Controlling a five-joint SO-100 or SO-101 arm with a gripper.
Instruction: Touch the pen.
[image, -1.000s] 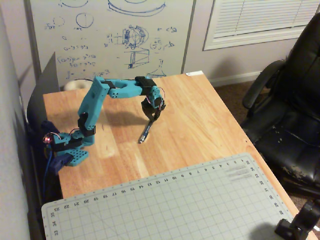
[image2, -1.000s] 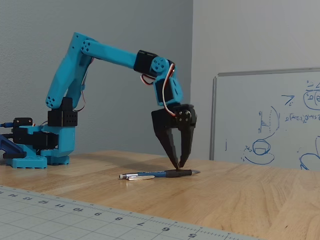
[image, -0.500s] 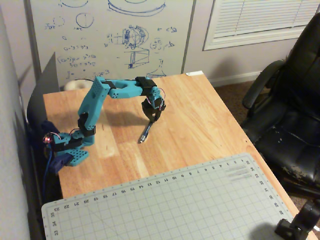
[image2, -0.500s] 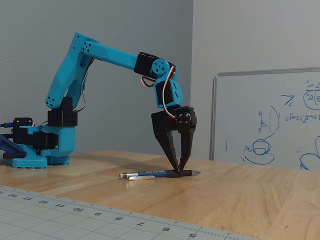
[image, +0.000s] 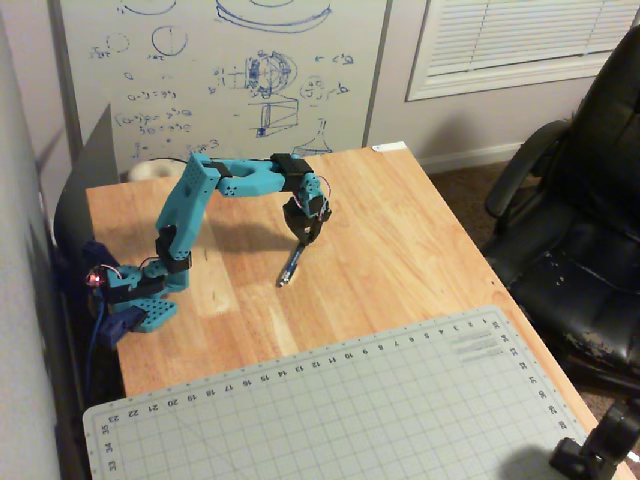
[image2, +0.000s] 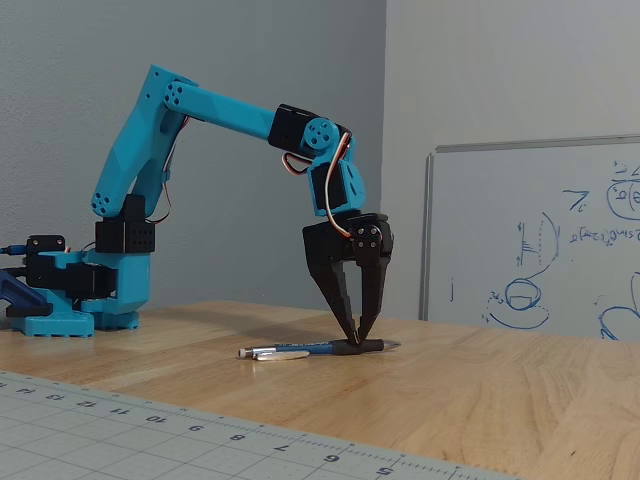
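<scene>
Just as a second ago, the gripper (image2: 355, 340) now has its tips down on the pen (image2: 318, 348). From the high fixed view, the pen (image: 291, 267) lies flat on the wooden table (image: 400, 230), running out from under the gripper (image: 303, 240) toward the cutting mat (image: 350, 410); contact and jaw state are too small to judge there. From the low side view, the jaws are nearly together, narrowing to a point that meets the pen's dark grip near its silvery tip. The touch looks made, so the task seems essentially done, with nothing evident left.
</scene>
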